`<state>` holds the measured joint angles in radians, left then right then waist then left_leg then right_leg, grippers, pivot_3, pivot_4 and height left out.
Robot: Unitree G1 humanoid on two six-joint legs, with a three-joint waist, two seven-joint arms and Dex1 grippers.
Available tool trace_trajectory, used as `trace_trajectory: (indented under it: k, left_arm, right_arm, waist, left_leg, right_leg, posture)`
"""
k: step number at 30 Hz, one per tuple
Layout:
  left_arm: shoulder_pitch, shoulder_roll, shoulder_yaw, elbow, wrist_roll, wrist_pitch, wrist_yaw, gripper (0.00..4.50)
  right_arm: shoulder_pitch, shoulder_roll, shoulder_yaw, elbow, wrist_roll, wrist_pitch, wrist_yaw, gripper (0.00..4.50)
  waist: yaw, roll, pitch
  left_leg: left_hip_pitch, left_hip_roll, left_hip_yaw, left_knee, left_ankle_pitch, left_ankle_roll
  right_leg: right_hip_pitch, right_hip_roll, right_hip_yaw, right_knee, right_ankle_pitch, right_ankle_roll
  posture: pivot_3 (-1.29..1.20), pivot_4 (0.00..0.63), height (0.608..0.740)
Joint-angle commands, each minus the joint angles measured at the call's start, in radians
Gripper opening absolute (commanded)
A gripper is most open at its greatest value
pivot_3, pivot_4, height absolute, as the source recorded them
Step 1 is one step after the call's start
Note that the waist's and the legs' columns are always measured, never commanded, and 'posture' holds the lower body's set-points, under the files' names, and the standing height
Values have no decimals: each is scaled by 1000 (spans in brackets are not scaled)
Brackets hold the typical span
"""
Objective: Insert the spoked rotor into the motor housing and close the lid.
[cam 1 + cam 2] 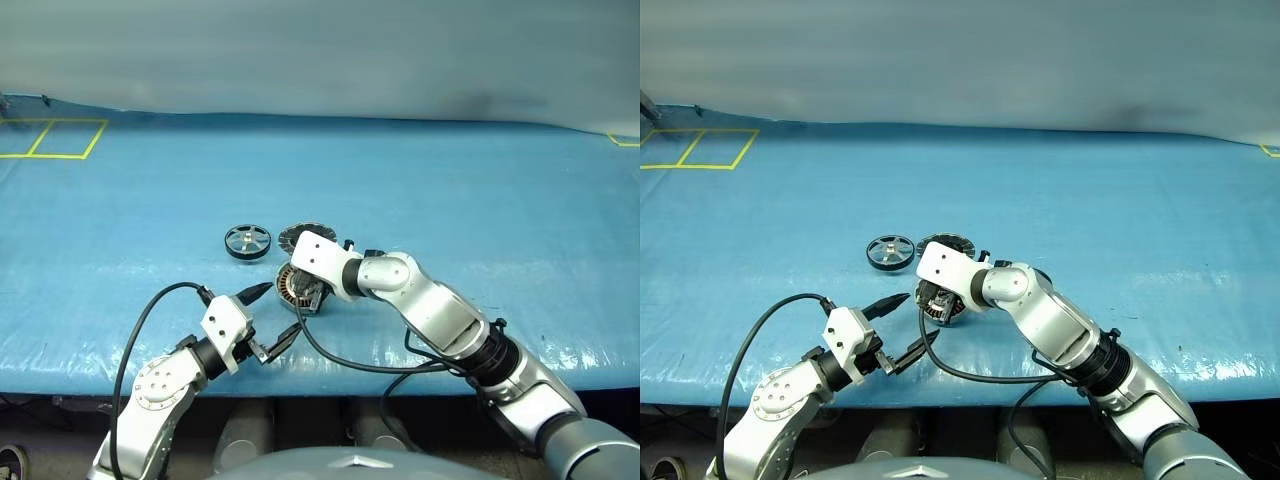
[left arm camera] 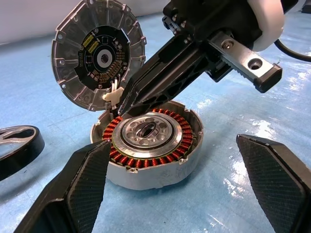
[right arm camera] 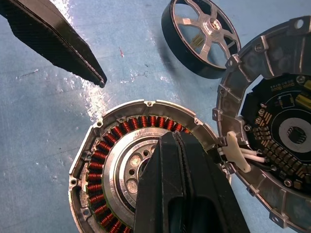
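Right gripper (image 3: 167, 145) pressed together, tips over housing (image 2: 146, 145) near the hinge, partly covering it. Lid (image 2: 97, 53) stands open behind. Rotor (image 1: 247, 242) lies on blue table cover (image 1: 450, 200) beside lid. Left gripper (image 1: 272, 318) spread, near housing.

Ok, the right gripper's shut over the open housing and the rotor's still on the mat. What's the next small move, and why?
Probably lift the right gripper clear and carry it toward the spoked rotor, opening on the way. It is shut and holds nothing above the motor housing, the lid stands open, and the rotor lies loose on the mat beside them. The left gripper waits open.
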<state>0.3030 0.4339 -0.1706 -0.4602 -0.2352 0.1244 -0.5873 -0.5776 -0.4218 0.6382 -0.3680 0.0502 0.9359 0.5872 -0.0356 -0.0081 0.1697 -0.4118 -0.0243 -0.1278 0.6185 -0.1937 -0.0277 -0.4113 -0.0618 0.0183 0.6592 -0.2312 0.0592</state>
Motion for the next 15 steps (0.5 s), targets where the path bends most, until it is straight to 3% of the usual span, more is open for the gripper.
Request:
trace_trajectory:
  k: [1,15]
  left_arm:
    - [5,-4,5,-30,3,-3,9,4500]
    - [5,-10,-6,-23,-3,-8,8,4500]
  right_arm:
    - [-16,11,1,-4,-12,-29,14,7]
    - [20,-15,-4,-27,-22,-19,34,7]
  waist:
    - [-1,0,0]
    - [0,0,0]
  left_leg:
    - [0,0,0,0,0,0]
    - [0,0,0,0,0,0]
  right_leg:
    - [0,0,0,0,0,0]
    - [0,0,0,0,0,0]
  posture:
    - [0,150,740]
    - [0,150,740]
